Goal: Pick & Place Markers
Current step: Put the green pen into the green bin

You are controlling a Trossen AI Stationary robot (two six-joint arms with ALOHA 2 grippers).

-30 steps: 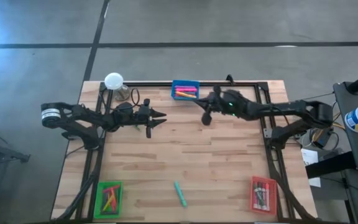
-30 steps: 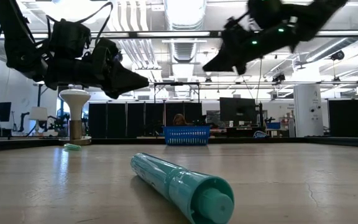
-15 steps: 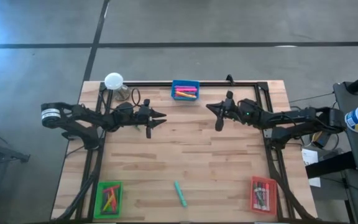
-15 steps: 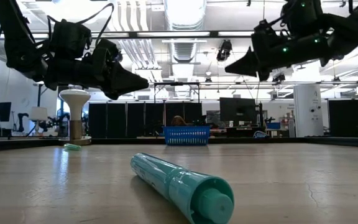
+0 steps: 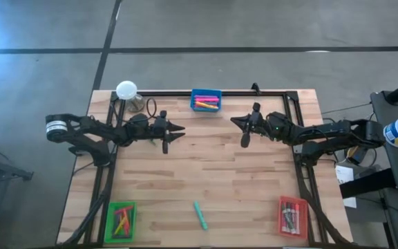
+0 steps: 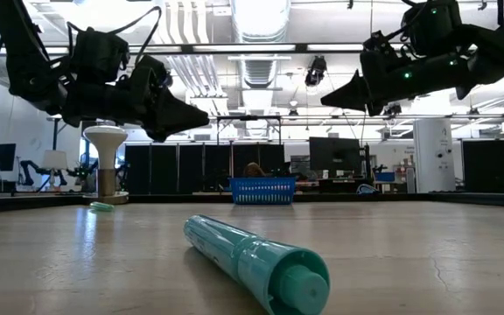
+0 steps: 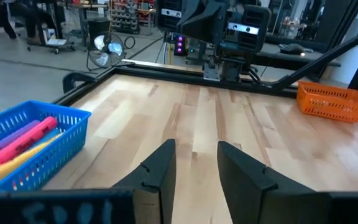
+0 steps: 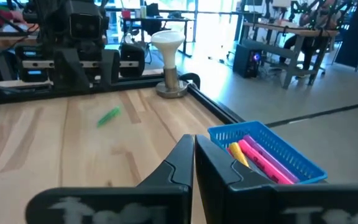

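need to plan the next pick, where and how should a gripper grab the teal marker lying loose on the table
Grip the teal marker at mid-barrel, coming straight down from above, with the fingers closing across its width. It lies flat and alone on bare wood between the green tray and the red tray, so nothing crowds either long side. The barrel is round, so an end grip would likely roll or slip.
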